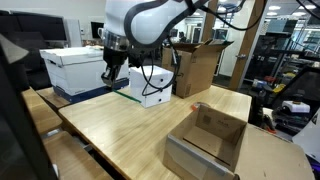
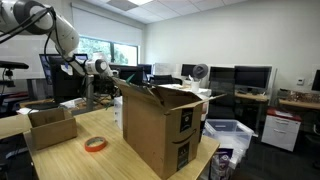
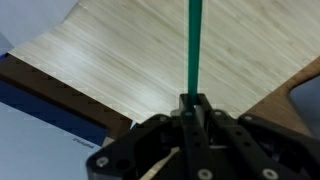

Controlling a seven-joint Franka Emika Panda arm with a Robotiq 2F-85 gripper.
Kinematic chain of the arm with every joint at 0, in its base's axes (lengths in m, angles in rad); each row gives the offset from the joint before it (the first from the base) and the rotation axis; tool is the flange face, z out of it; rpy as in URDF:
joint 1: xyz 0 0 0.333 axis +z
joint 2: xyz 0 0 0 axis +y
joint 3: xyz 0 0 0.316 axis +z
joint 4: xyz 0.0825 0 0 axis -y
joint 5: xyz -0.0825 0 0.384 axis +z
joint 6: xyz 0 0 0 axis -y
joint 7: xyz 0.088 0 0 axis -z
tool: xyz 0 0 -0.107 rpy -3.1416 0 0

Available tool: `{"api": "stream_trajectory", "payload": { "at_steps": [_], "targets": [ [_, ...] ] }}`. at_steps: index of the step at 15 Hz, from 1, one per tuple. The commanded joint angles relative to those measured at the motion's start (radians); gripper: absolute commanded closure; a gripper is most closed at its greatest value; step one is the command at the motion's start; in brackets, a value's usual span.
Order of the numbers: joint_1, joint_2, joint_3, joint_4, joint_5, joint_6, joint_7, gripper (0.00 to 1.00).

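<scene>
My gripper (image 3: 192, 105) is shut on a thin green stick (image 3: 191, 45). The stick runs straight out from between the fingertips over the light wooden table (image 3: 110, 60), and its far end leaves the wrist view. In both exterior views the black gripper (image 1: 111, 70) (image 2: 108, 70) hangs over the far end of the table (image 1: 130, 125), beside two white boxes. The stick itself shows as a thin green line in the first of those views.
A white lidded box (image 1: 68, 66) and a smaller white box (image 1: 152, 86) stand near the gripper. A tall cardboard box (image 2: 160, 125) and an open low cardboard box (image 1: 210, 138) are on the table. An orange tape roll (image 2: 95, 144) lies between them.
</scene>
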Motion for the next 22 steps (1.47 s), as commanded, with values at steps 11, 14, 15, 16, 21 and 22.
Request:
{"api": "stream_trajectory", "payload": {
  "at_steps": [11,14,15,16,21,22],
  "targets": [
    [0.081,0.252,-0.144,0.503,-0.066,-0.572,0.417,0.94],
    [0.073,0.291,-0.154,0.595,-0.060,-0.655,0.485,0.94],
    [0.071,0.304,-0.160,0.623,-0.060,-0.682,0.505,0.94],
    [0.069,0.318,-0.166,0.654,-0.061,-0.712,0.526,0.94],
    [0.055,0.374,-0.201,0.777,-0.048,-0.816,0.634,0.94],
    [0.051,0.381,-0.203,0.794,-0.042,-0.829,0.654,0.94]
  ]
}}
